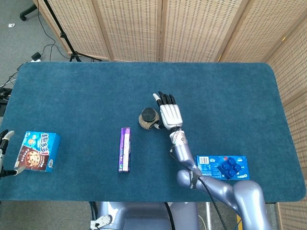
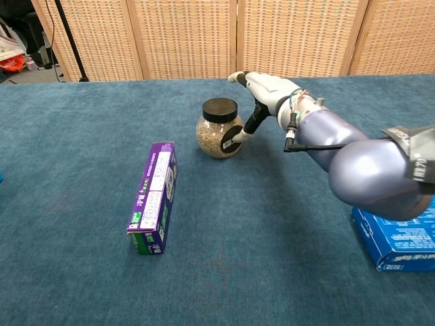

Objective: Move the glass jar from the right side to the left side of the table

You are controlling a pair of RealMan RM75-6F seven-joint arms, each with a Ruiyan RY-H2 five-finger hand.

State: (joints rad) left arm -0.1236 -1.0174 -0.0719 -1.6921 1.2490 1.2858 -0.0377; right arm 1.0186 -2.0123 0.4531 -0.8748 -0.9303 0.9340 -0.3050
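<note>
The glass jar [image 2: 219, 129] is found upright near the middle of the table [image 1: 225, 91], just right of the purple box [image 2: 155, 196]. It is touched on its right side by the thumb of the right hand [image 1: 170, 114]; the fingers [image 1: 163, 99] are held straight and spread, and nothing is gripped. A push, not a lift, is judged to be in progress. Toppling is considered the main risk: contact is made low on a rounded body, and drag from the carpet-like cover could tip the jar. Sideways slip off the single thumb contact is also possible, as is collision with the purple box. The jar is closed by a black lid [image 2: 219, 109] and is filled most of the way with a pale granular material. The left hand [image 1: 5, 140] is seen only in part at the table's left edge beside a cookie box [image 1: 38, 151]; it is open and holds nothing.
</note>
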